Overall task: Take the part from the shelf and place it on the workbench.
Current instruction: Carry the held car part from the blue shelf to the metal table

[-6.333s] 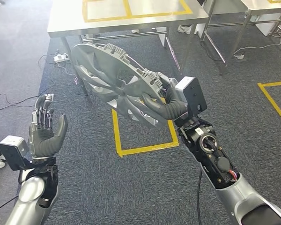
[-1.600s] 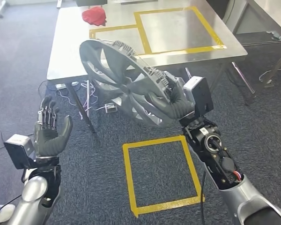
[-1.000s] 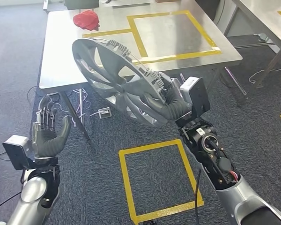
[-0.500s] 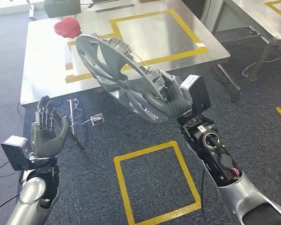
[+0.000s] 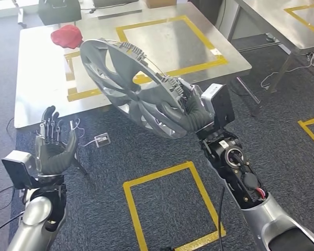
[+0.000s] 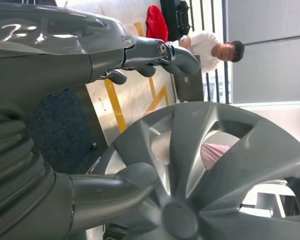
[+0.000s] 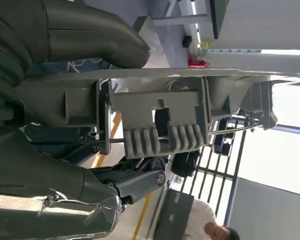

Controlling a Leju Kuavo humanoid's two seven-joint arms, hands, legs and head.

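The part is a large grey wheel cover with curved spokes, held tilted in the air in front of the steel workbench. My right hand grips its near rim, thumb on one face and fingers on the other; the right wrist view shows the clipped rim between them. My left hand is raised at the lower left, palm up, fingers apart, holding nothing. The left wrist view shows those fingers apart with the cover's spokes beyond them.
The workbench top carries yellow tape rectangles and a red cloth at its far left. A yellow tape square marks the dark carpet below me. Cables and a power strip lie under the bench. A second steel table stands at right. A person is beyond the bench.
The whole view has shifted: the workbench has come nearer and slid left as the camera moved. My right hand keeps its grip on the wheel cover, and my left hand stays open.
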